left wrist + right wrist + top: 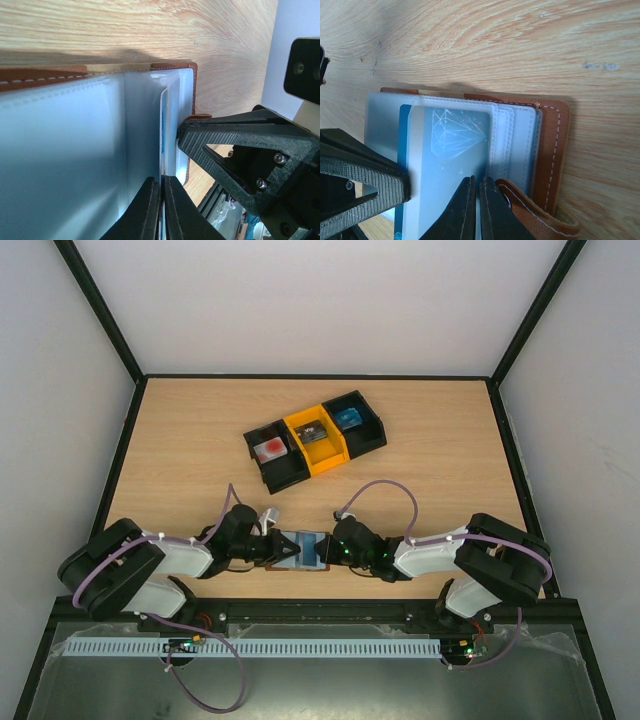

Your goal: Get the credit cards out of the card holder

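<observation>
Card holder (300, 552): brown stitched leather, lying open on the wooden table (440, 450) near its front edge, between the two grippers. Its pale clear sleeves (517, 135) fan out over the leather cover, and the strap tab (535, 212) curls up at the near right corner in the right wrist view. Blue card (447, 165), printed with a white line pattern, sits in the topmost sleeve; a bare blue strip shows along its left side, outside the sleeve. Left gripper (161, 184): fingers drawn together on a thin upright edge showing blue, apparently that card's edge, though the sleeve's edge cannot be ruled out. Right gripper (476, 181): fingers pinched together on the right-hand part of the top sleeve, over the card. Row of black and orange bins (315, 440) stands farther back on the table, well apart from the holder.
</observation>
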You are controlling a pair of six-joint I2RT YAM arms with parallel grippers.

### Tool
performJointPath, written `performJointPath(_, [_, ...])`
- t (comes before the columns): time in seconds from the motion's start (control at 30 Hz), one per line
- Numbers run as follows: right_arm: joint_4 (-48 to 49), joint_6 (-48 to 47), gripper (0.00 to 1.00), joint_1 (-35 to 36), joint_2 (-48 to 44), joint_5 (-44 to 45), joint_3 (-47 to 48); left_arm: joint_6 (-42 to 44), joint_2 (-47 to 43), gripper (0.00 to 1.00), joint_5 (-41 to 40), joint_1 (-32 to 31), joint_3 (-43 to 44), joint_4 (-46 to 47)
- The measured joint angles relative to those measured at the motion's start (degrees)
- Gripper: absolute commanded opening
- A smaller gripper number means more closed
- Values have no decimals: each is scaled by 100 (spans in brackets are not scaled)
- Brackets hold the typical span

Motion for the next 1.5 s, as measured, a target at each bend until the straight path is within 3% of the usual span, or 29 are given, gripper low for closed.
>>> performJointPath(0.23, [33,0,6,2,24,-4,0,-44,0,5,9,28,-50,76])
performJointPath(0.43, [85,0,6,7,61,-4,0,-59,-31,9,31,55,-52,107])
performJointPath(0.73, [138,2,6,11,94,-7,0,-129,-42,3,52,81,-149,284])
performJointPath(0.83, [201,15,6,15,133,-15,0,-195,-44,8,52,109,-236,415])
performJointPath(0.9, [227,15,6,20,149,-15,0,-210,-44,3,55,118,-256,435])
performJointPath(1.5, [341,81,6,22,46,7,-168,-308,-247,3,52,195,-378,391])
